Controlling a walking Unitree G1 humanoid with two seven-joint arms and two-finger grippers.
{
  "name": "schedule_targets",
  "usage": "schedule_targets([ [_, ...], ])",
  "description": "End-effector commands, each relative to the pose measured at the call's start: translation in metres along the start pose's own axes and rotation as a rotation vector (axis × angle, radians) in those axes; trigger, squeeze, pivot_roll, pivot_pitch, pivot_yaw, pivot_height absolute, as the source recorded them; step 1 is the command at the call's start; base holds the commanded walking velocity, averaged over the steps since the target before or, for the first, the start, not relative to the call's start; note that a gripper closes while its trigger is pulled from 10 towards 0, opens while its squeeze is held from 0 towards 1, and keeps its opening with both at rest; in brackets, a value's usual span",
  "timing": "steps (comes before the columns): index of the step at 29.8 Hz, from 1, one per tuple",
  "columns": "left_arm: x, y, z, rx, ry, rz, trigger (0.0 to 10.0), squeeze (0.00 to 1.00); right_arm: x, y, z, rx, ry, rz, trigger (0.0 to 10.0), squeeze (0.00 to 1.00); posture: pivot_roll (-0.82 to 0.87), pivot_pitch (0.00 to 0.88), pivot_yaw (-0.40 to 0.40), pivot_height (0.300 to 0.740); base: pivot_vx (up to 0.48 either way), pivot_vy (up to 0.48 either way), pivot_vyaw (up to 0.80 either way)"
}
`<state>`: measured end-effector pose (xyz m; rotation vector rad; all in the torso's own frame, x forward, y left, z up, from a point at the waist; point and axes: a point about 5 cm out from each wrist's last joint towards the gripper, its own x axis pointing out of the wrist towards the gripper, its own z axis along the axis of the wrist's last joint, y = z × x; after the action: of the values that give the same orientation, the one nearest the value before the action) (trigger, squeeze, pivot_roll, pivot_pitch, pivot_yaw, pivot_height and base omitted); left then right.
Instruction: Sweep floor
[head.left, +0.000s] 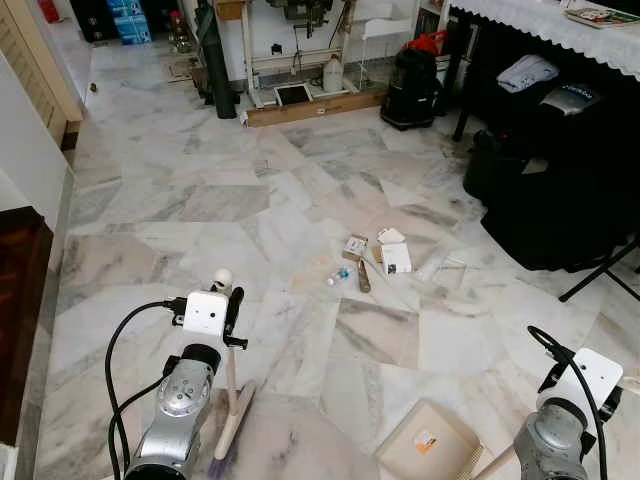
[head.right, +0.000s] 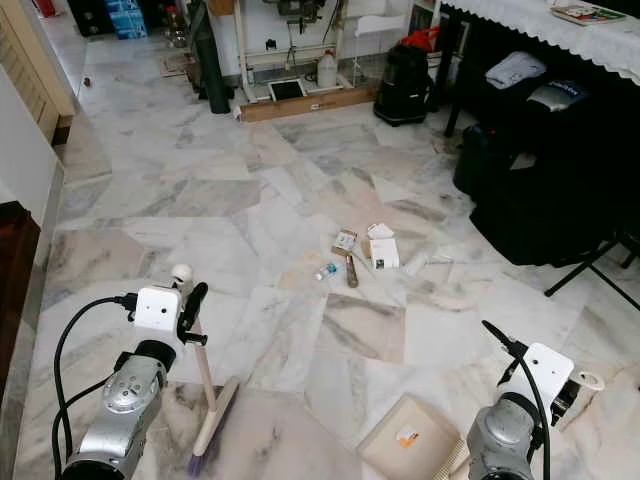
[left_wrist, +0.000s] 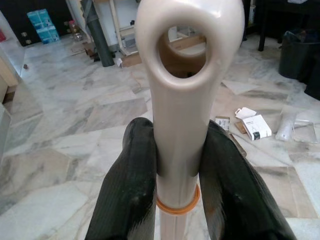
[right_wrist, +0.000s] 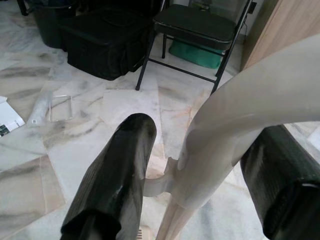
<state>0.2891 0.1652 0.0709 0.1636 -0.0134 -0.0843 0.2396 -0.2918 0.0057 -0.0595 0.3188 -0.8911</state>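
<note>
Evidently the left gripper (left_wrist: 175, 165) clamps the broom handle (left_wrist: 182, 100); the right gripper (right_wrist: 215, 180) straddles the dustpan handle (right_wrist: 240, 130), jaws apart.

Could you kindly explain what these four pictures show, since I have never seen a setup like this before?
This is a two-armed robot in a home. The two wide pictures come from the twin cameras in its head, looking down at a marble floor. The other two come from a camera on each wrist. The left claw is shut on the cream handle of a small broom. The right claw is open around the handle of a beige dustpan. Ahead lies litter: small boxes, a tiny bottle and clear wrapping. A black vacuum cleaner stands farther off.
</note>
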Motion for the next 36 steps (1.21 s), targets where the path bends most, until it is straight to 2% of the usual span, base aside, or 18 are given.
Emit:
schedule_targets([
  [1,0.001,0.003,0.008,0.013,-0.043,0.013,10.0,0.0,0.001,-0.001,0.0,0.01,0.01,-0.009,0.0,0.0,-0.02,0.0,0.003,0.74,0.0,0.0,0.0],
  [25,0.004,-0.001,0.009,0.008,-0.044,-0.001,10.0,0.0,0.0,0.003,0.003,0.009,-0.016,0.028,0.0,0.0,-0.03,0.0,0.003,0.74,0.0,0.0,0.0],
  [31,0.009,0.002,0.01,0.012,-0.046,0.013,10.0,0.0,0.004,0.016,0.021,0.019,-0.078,0.084,0.0,0.0,-0.03,0.0,0.0,0.74,0.0,0.0,0.0],
  [33,0.011,0.005,0.01,0.013,-0.044,0.024,10.0,0.0,0.005,0.027,0.035,0.033,-0.134,0.158,0.0,0.0,-0.03,0.0,-0.002,0.74,0.0,0.0,0.0],
  [35,0.012,0.005,0.01,0.015,-0.044,0.026,10.0,0.0,0.006,0.029,0.039,0.033,-0.147,0.178,0.0,0.0,-0.03,0.0,-0.004,0.74,0.0,0.0,0.0],
  [36,0.014,0.006,0.011,0.016,-0.045,0.033,10.0,0.0,0.007,0.035,0.047,0.035,-0.174,0.21,4.5,0.0,-0.03,0.0,-0.005,0.74,0.0,0.0,0.0],
])
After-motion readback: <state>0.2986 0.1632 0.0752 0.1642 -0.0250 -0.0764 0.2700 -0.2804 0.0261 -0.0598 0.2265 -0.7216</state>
